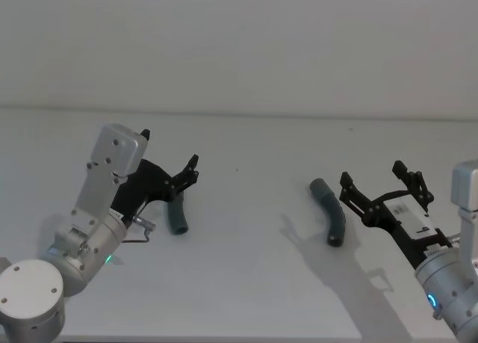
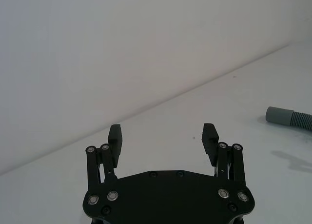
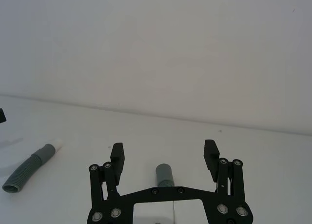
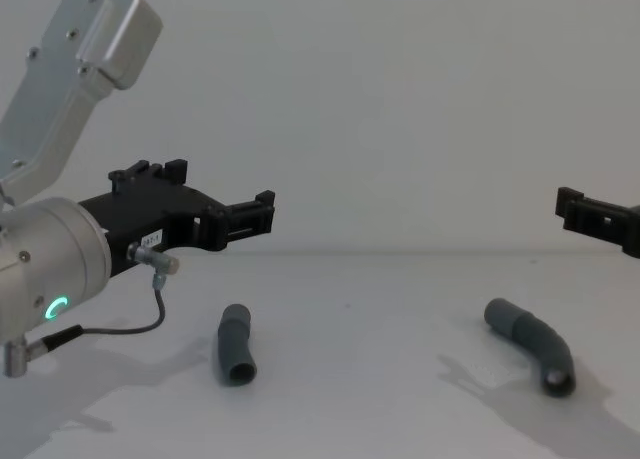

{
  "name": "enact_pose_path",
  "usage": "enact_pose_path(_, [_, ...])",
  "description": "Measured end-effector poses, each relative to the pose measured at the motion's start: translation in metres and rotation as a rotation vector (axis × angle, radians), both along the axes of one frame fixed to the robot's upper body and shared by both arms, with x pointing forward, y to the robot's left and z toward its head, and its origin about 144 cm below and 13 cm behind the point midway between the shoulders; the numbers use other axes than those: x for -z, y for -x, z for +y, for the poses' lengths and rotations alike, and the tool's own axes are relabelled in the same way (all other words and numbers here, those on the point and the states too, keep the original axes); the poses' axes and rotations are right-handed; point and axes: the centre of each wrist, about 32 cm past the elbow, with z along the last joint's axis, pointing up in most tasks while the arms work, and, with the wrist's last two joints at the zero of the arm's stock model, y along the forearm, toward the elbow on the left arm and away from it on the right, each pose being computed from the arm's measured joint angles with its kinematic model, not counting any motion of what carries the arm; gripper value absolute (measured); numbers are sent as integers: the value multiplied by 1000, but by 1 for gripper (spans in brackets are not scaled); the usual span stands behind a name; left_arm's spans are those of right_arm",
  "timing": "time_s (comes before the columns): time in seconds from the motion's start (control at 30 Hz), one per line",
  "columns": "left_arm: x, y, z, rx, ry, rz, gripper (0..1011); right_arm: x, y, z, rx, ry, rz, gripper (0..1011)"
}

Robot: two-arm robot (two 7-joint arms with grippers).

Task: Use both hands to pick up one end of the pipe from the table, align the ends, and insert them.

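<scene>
Two dark grey pipe pieces lie apart on the pale table [image 1: 246,283]. The short piece [image 1: 178,216] [image 4: 235,344] lies left of centre, and its paler narrow tip [image 3: 56,145] shows in the right wrist view. The longer curved piece [image 1: 330,208] [image 4: 530,344] lies right of centre, with one collar end [image 3: 164,174] showing just below my right gripper. My left gripper [image 1: 169,147] [image 2: 162,133] [image 4: 262,214] hovers open above and just behind the short piece. My right gripper [image 1: 371,172] [image 3: 164,148] [image 4: 575,207] hangs open just right of the curved piece. Neither holds anything.
A plain pale wall rises behind the table's back edge [image 1: 239,113]. A thin cable [image 4: 140,324] loops under the left wrist. The two pipe pieces lie about a third of the table's width apart, with bare surface between them.
</scene>
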Motion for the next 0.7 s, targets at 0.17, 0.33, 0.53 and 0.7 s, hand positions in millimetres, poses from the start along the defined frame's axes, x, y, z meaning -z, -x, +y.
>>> enact_pose_path(0.17, [0,0,0,0,0,0,1000,0,0,0,0,0,0,1001])
enact_pose_path(0.33, [0,0,0,0,0,0,1000,0,0,0,0,0,0,1001])
enact_pose_path(0.53, [0,0,0,0,0,0,1000,0,0,0,0,0,0,1001])
enact_pose_path(0.7, [0,0,0,0,0,0,1000,0,0,0,0,0,0,1001])
